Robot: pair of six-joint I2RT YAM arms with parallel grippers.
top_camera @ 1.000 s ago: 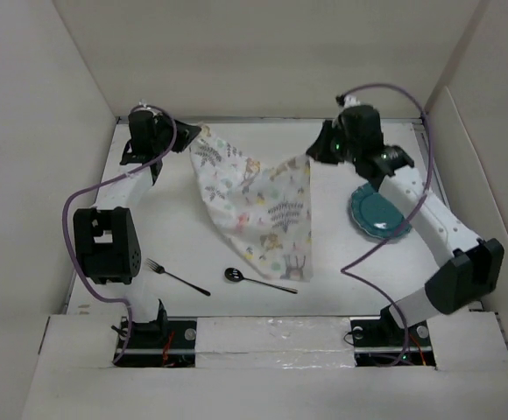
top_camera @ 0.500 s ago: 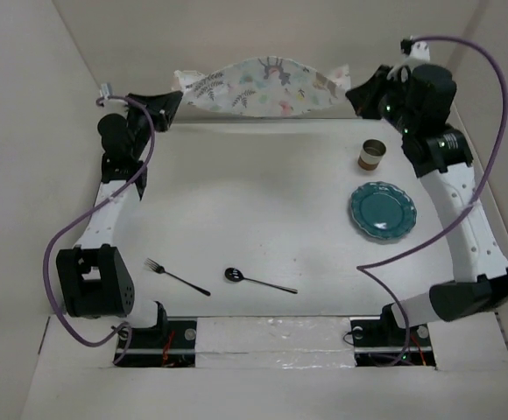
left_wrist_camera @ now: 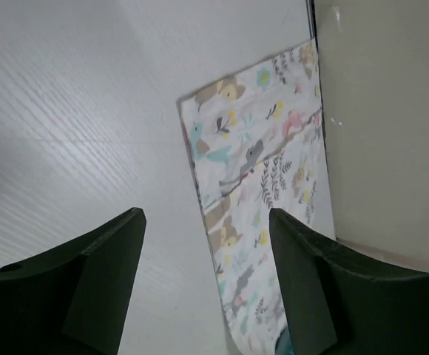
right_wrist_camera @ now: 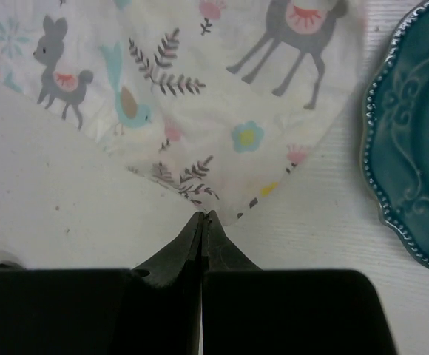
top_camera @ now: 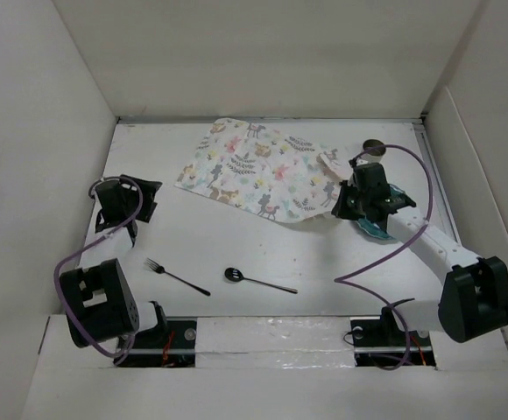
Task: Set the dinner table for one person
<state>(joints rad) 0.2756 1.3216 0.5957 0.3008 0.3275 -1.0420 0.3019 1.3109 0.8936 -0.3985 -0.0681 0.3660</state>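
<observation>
Placemat [top_camera: 258,171], airborne half a second ago, now lies spread on the surface [top_camera: 236,245], upper centre of the overhead frame. Left jaws stand apart, withdrawn leftward; right jaws remain together on its lower-right corner. Plate [right_wrist_camera: 414,148], fork [top_camera: 175,276], spoon [top_camera: 258,280] await placing.

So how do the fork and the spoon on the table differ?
The fork ends in prongs; the spoon ends in a round bowl. The fork lies left of the spoon and is more slanted. Both are dark and slim, lying flat on the table with their heads pointing left.
</observation>
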